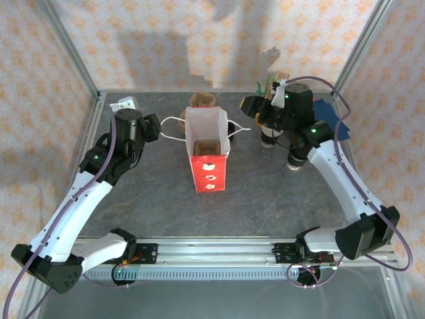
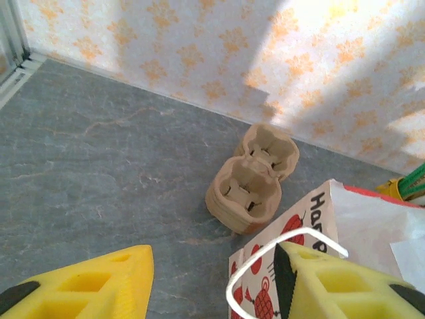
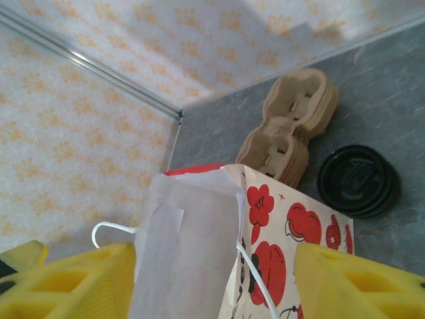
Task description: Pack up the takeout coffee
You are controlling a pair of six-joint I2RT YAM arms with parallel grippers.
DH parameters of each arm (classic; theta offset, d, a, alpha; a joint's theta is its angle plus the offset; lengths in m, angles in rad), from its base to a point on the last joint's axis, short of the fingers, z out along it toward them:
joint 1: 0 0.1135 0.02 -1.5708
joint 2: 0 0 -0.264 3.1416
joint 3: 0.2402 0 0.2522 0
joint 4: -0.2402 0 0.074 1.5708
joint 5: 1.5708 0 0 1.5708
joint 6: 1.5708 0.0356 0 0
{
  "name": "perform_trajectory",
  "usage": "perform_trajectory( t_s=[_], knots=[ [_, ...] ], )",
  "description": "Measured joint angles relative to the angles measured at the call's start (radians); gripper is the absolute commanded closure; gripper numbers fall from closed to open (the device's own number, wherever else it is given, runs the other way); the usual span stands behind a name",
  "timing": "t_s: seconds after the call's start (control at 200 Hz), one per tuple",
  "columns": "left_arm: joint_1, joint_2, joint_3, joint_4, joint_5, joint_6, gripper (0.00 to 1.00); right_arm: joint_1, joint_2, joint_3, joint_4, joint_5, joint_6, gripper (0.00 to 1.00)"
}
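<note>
Right gripper (image 3: 212, 256) open, just right of paper bag (image 3: 189, 219), lower centre. Left gripper (image 2: 212, 256) open too. Takeout coffee's place: right of paper bag.

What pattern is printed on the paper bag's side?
The paper bag shows red cartoon figures on cream, clearest in right wrist view.

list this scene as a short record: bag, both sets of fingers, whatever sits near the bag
paper bag: red and white, upright, mouth open, mid-table
left fingers: open, white handle seems looped round one
right fingers: open, just right of the bag's top
cup carriers: brown stack on the table behind the bag
lids: black pile beside the carriers
</note>
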Motion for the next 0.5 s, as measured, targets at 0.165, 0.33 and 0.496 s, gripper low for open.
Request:
perform_trajectory(
  t_s=[0.165, 0.33, 0.496],
  knots=[
    [0.0, -0.032, -0.016, 0.068, -0.069, 0.02, 0.32, -0.035, -0.048, 0.051, -0.039, 0.047, -0.036, 0.27],
    [0.0, -0.072, -0.053, 0.146, -0.122, 0.046, 0.21, -0.085, -0.069, 0.079, -0.078, 0.087, -0.067, 0.23],
    [0.0, -0.085, -0.114, 0.214, -0.135, 0.091, 0.13, -0.148, -0.069, 0.087, -0.183, 0.158, -0.117, 0.16]
  ],
)
